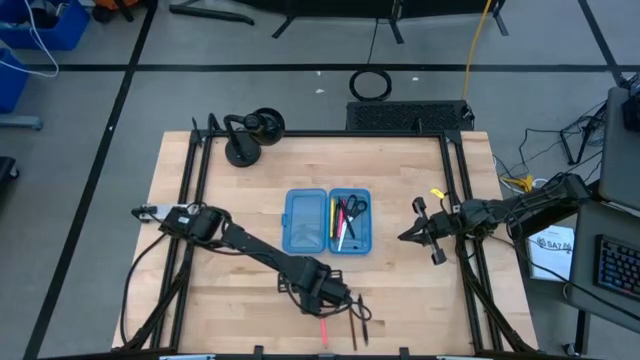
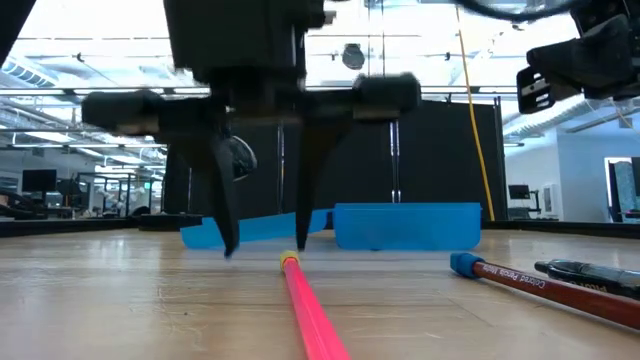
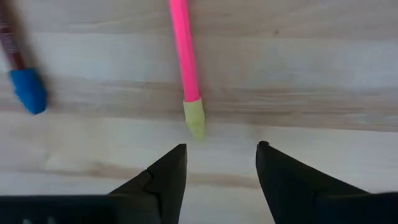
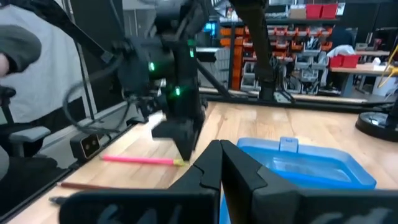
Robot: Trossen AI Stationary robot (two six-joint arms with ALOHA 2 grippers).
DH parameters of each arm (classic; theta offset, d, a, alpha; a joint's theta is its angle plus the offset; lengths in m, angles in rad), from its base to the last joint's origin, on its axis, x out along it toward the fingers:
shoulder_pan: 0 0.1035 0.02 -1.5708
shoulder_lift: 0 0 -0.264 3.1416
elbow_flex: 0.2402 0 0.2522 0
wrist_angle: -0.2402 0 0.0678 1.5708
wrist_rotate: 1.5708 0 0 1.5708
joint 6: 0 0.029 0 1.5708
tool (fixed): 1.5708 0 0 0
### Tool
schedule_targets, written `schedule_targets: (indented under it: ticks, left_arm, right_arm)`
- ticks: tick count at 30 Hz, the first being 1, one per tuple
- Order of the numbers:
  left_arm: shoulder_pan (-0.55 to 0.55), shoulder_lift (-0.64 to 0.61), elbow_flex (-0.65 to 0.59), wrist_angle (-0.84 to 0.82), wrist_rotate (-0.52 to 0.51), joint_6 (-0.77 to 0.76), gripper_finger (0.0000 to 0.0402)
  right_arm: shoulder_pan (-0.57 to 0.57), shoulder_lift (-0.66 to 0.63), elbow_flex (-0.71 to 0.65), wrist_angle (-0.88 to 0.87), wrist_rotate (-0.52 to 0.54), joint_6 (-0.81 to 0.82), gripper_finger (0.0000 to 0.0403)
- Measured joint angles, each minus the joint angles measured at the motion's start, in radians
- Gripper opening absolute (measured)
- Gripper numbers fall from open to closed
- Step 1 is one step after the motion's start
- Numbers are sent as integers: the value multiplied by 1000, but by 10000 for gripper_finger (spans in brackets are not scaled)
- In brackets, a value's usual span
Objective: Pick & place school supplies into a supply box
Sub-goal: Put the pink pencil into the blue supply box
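Our left gripper (image 3: 217,158), fingers spread apart, hovers over the light, stiff, slippery pink marker (image 3: 181,56); we should pinch its middle.

Open blue supply box (image 1: 328,222) holds scissors (image 1: 352,209), pens.

The wooden tabletop (image 1: 400,200) has a black frame (image 1: 320,133) around it. At its far left corner stands a black lamp (image 1: 250,135) on a round base. Behind the far edge a dark mat (image 1: 405,115) and a coiled cable (image 1: 370,84) lie on the grey floor (image 1: 250,50). A keyboard (image 1: 618,268) is at the right. A yellow cable (image 1: 478,45) hangs there.
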Motion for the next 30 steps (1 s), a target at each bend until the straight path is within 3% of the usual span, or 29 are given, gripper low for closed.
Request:
schedule_targets:
  ticks: [11,24,30]
  left_arm:
    - [1,-2,-55,125,6,91,172]
    - [-2,-2,-54,157,92,34,172]
    - [16,-1,-54,216,186,6,172]
  right_arm:
    - [0,0,0,14,1,0,0]
    - [0,1,0,13,1,2,0]
    - [0,1,0,13,1,15,0]
